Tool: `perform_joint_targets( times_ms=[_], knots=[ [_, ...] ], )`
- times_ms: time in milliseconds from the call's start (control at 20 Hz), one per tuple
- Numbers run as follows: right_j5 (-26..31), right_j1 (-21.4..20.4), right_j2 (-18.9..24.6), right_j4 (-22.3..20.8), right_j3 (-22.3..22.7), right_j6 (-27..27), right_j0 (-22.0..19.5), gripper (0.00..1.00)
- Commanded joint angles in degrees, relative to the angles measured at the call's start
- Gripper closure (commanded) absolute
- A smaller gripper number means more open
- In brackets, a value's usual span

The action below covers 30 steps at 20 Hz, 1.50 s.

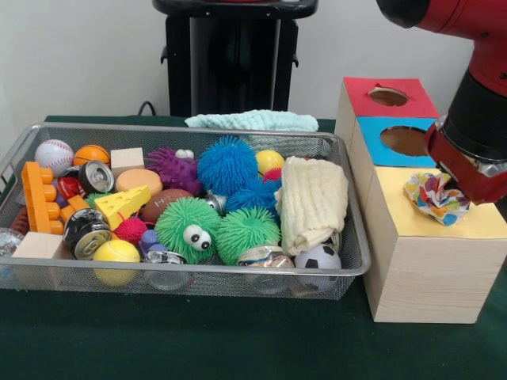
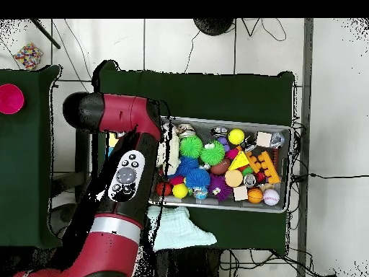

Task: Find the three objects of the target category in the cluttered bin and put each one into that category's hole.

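Observation:
A crumpled multicoloured cloth (image 1: 434, 198) sits on or just above the yellow top (image 1: 444, 224) of the wooden box, right under the end of my arm. My gripper (image 1: 448, 184) is at the cloth, mostly hidden by the red and black wrist. Whether it holds the cloth cannot be seen. The red top has a round hole (image 1: 388, 96) and the blue top an oval hole (image 1: 404, 140). Any hole in the yellow top is hidden. A cream folded cloth (image 1: 314, 202) lies at the right end of the wire bin (image 1: 198, 271). In the overhead view the arm (image 2: 122, 180) covers the box.
The bin holds several fuzzy balls, sports balls, cans, wooden blocks and plastic toys. A pale teal cloth (image 1: 252, 120) lies on the green table behind the bin, also seen as the pale teal cloth (image 2: 180, 227) from overhead. Another colourful cloth (image 2: 27, 54) lies on the floor.

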Motion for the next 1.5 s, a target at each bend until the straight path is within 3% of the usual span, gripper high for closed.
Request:
perform_joint_targets(
  times_ms=[50,900,950,1250,1400,1500],
  knots=[
    [-1.44,9.42,3.33,-4.06,1.58,5.16,-1.15,1.00],
    [-6.48,11.89,4.07,-3.09,1.42,5.23,-1.25,1.00],
    [-6.10,11.32,5.61,-2.78,2.05,3.09,-1.96,0.00],
    [-4.63,11.05,6.31,-3.01,2.05,0.99,-2.54,0.00],
    [-3.19,11.86,3.77,-2.74,0.59,5.55,-1.50,0.00],
    [-2.89,11.62,3.83,-2.67,0.59,5.45,-1.50,0.00]
  ],
)
